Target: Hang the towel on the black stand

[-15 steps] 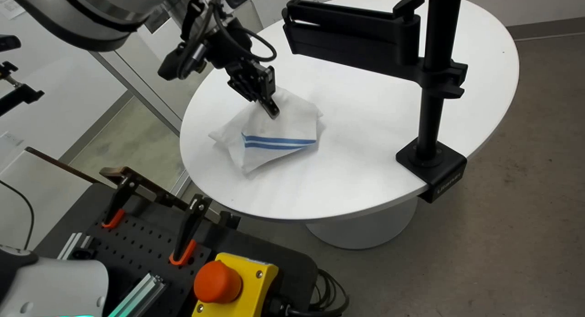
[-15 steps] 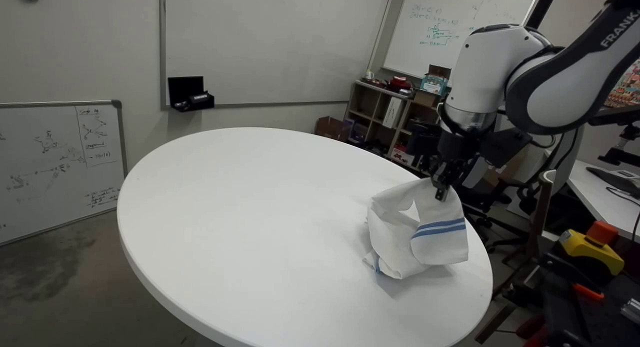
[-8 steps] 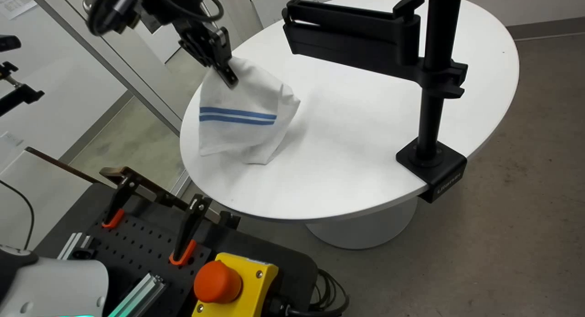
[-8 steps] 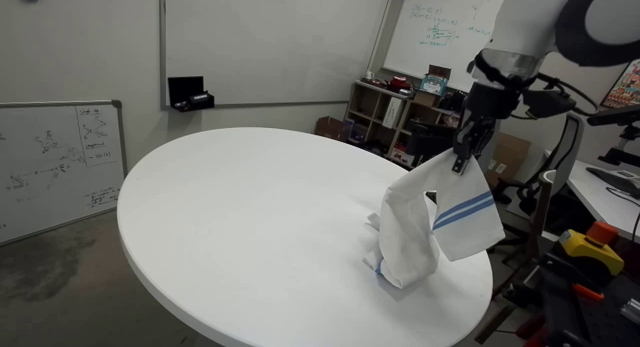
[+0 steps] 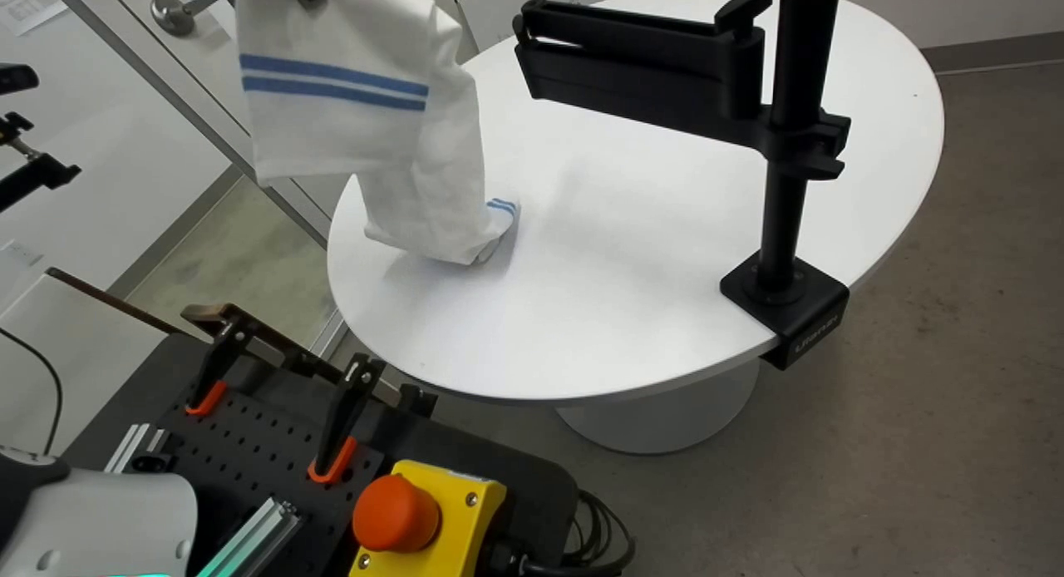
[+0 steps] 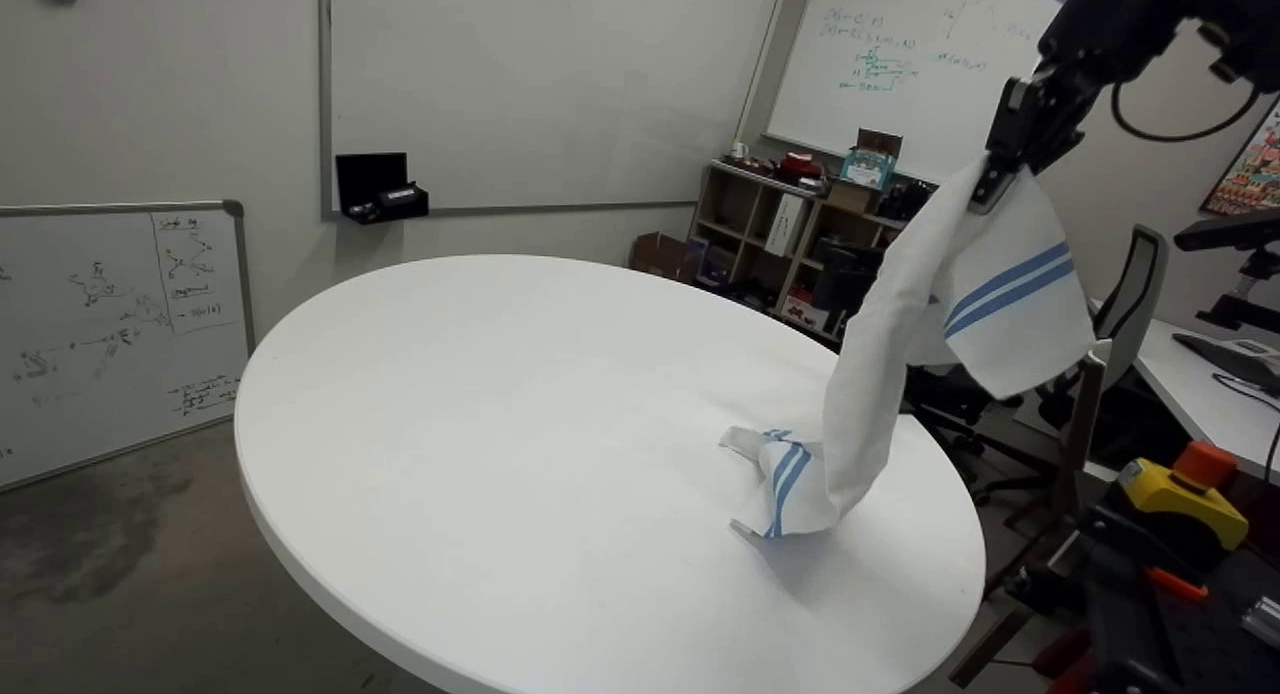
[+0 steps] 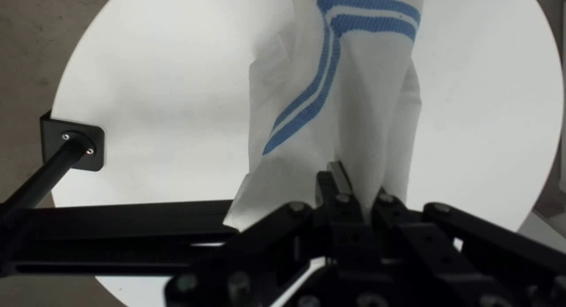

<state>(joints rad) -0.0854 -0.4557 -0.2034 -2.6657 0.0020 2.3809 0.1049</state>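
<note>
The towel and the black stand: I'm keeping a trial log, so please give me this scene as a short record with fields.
Towel: white with blue stripes; one striped flap hangs free, lower end bunched on the table
Gripper: jaws closed on the towel, raised above the table
Black stand: upright, its foot at the table's edge, horizontal arm over the table
Hung: not yet; an exterior view shows towel and horizontal arm apart
Also visible: yellow box with a red button
</note>
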